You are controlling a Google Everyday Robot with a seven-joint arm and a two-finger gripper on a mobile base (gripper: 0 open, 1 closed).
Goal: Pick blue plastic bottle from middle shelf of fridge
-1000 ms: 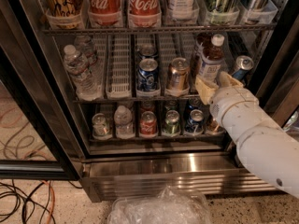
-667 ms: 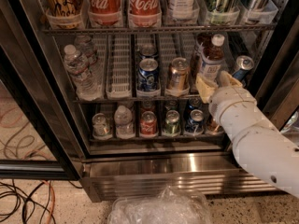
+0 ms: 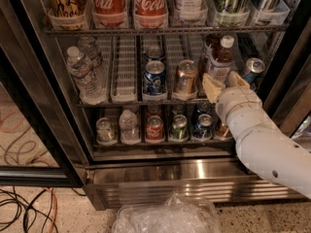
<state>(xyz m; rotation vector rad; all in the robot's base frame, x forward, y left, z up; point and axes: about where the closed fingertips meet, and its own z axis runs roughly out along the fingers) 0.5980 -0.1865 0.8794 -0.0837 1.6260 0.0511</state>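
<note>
The fridge [image 3: 180,171] stands open in front of me. On the right side of its middle shelf [image 3: 125,81] stands the blue plastic bottle [image 3: 221,57], with a white cap, brown neck and pale label. My gripper [image 3: 225,84] is at the end of the white arm, right in front of the bottle's lower part. Its cream fingers [image 3: 212,87] are spread open, one on each side of the bottle's base. The bottle's bottom is hidden behind the gripper.
On the middle shelf are clear water bottles [image 3: 85,69] at the left, a blue can [image 3: 155,76], a gold can [image 3: 185,76] and another blue can [image 3: 252,69] at the far right. Cola cans [image 3: 109,4] stand above and several cans [image 3: 155,127] below. A plastic bag [image 3: 167,217] and cables [image 3: 24,208] lie on the floor.
</note>
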